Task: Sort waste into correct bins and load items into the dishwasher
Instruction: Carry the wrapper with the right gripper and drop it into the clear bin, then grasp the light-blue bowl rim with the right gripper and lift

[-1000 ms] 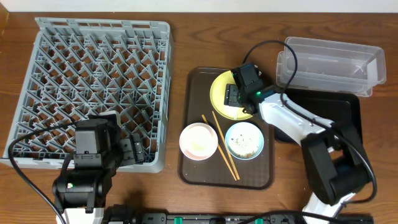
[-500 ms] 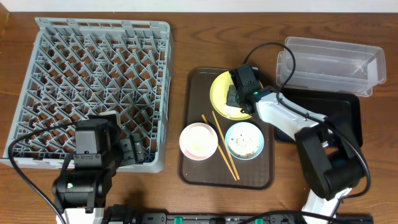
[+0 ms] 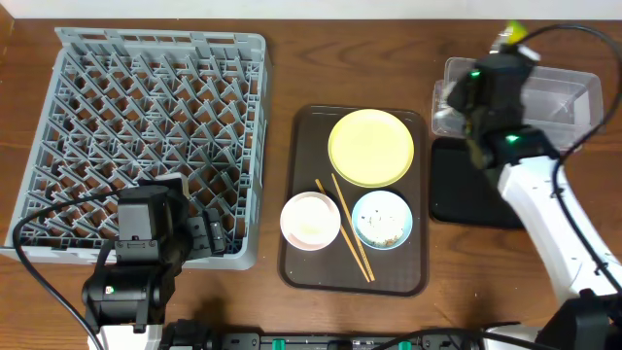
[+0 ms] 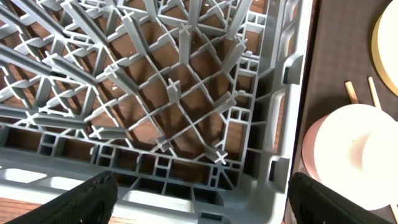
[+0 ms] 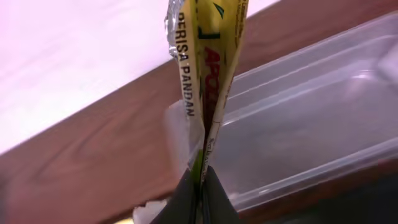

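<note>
Right wrist view gives me the clearest read: the right end effector [image 5: 200,194] is pinched tight on the bottom edge of the yellow-green snack wrapper [image 5: 205,74], which stands upright between the fingers. Behind it lies the clear tub [image 5: 298,124] on the wooden counter [image 5: 93,155]. From overhead, the wrapper sticks up near the tub's far left corner, lifted off the counter. I cannot tell whether it hangs inside the tub's outline or just outside it. The black tray [image 3: 466,190] sits just in front of the tub, partly under my right arm.

On the brown serving tray [image 3: 303,262] the pale-yellow plate [image 3: 371,148] sits at the far end. The white bowl [image 3: 310,220] and the light-blue bowl [image 3: 382,219] are side by side nearer me. The blue one has rice-like crumbs [image 3: 381,226] inside. The chopsticks [image 3: 346,224] lie slanted between the two bowls.

The left end effector [image 4: 205,202] is spread wide and holds nothing. It hovers over the near right corner of the grey dish rack [image 4: 186,124], whose grid shows no dishes.
</note>
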Available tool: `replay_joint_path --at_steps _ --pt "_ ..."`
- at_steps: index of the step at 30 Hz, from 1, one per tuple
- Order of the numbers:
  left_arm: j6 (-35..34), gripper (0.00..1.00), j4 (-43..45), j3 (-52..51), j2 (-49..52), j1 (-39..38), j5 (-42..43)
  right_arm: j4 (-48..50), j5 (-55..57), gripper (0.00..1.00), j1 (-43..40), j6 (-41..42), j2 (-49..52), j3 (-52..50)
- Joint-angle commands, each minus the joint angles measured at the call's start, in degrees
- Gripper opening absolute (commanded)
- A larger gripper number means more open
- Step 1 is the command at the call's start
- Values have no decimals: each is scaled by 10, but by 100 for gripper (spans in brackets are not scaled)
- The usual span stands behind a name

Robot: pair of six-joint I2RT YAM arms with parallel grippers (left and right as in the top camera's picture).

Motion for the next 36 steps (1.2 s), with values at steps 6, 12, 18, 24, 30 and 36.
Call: replay_joint_path --at_steps 6,12,18,24,30,36 --pt "-5 89 -1 12 0 2 2 51 21 1 -111 0 22 3" --pt "-5 89 -1 12 0 2 2 62 21 5 -142 3 69 3" --pt "-5 89 -1 12 0 2 2 68 -3 33 -145 -11 107 3" --pt "-5 89 -1 12 0 2 1 30 -104 54 -144 -140 47 3" --pt "-5 89 -1 12 0 2 1 -109 -216 65 -142 -184 -45 3" --pt "-5 89 -1 12 0 2 1 -273 -411 68 -92 -237 -87 3"
